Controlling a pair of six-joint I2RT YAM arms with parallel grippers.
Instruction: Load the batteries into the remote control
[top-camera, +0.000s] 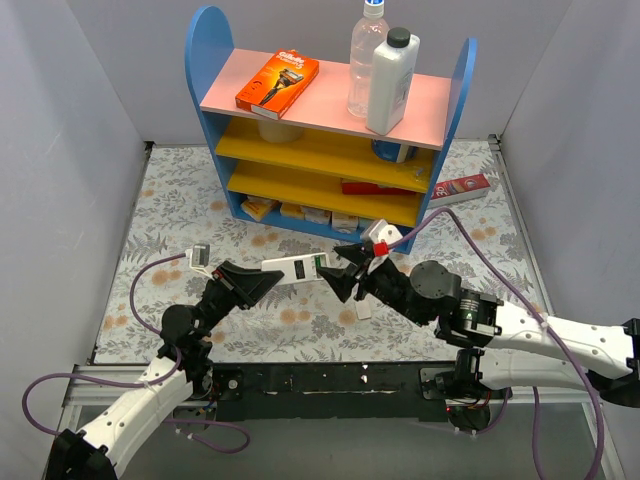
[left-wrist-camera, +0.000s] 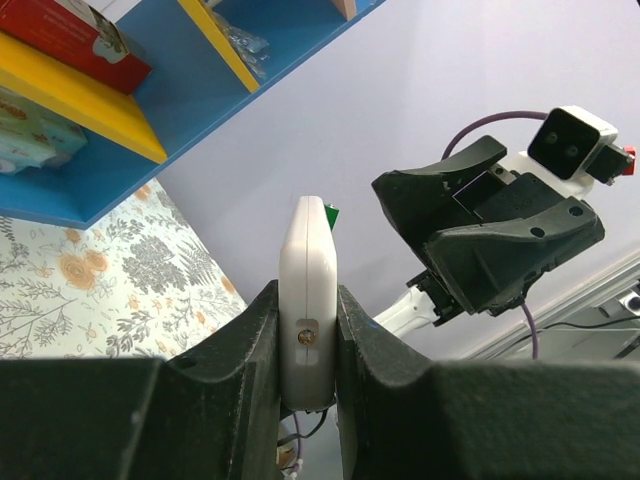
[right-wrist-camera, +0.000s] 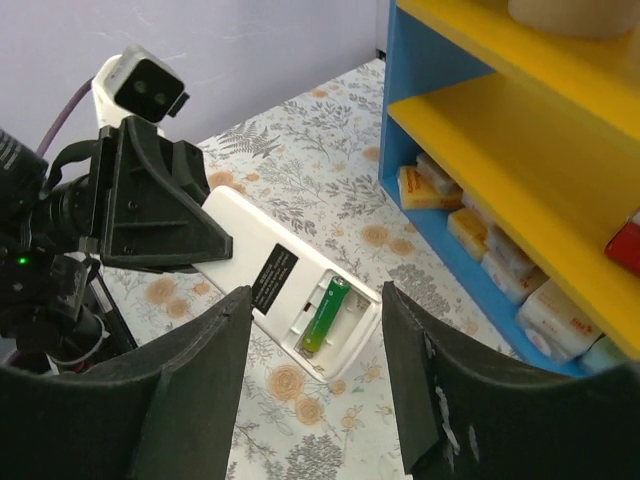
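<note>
The remote control (top-camera: 295, 268) is a slim white bar held above the table, back side up, with its battery bay open. My left gripper (top-camera: 252, 281) is shut on its left end; in the left wrist view the remote (left-wrist-camera: 306, 290) stands end-on, clamped between the fingers of the gripper (left-wrist-camera: 307, 345). In the right wrist view one green battery (right-wrist-camera: 326, 314) lies in the open bay of the remote (right-wrist-camera: 262, 262). My right gripper (top-camera: 343, 272) is open and empty, its fingers (right-wrist-camera: 205, 370) straddling the bay end just above it. No other battery shows.
A small loose white plastic piece (top-camera: 362, 310) lies on the floral mat below the right gripper. A blue shelf unit (top-camera: 330, 140) with yellow shelves stands behind, holding boxes, a razor pack (top-camera: 277, 83) and bottles (top-camera: 390, 80). A red-and-white carton (top-camera: 460, 188) lies to its right.
</note>
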